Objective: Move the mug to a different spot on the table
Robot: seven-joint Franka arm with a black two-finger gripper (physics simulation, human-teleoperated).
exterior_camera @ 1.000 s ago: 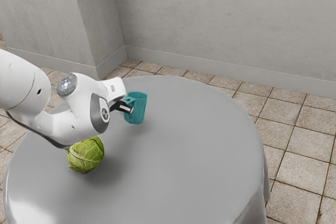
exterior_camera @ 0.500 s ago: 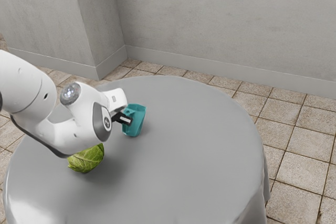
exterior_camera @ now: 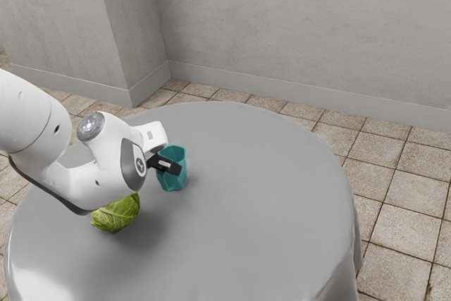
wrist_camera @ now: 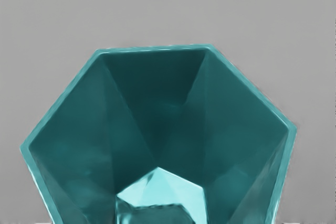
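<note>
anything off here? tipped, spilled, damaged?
Nothing stands out. The teal mug sits upright on the grey table, and the wrist view shows it empty, with no cracks to see. The cabbage lies intact next to the arm.

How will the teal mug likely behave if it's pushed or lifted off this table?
The mug looks rigid: its faceted walls hold sharp edges, so it should not deform. It seems to narrow toward the base in the wrist view, so a high push may tip it. Flat facets probably stop it rolling far.
</note>
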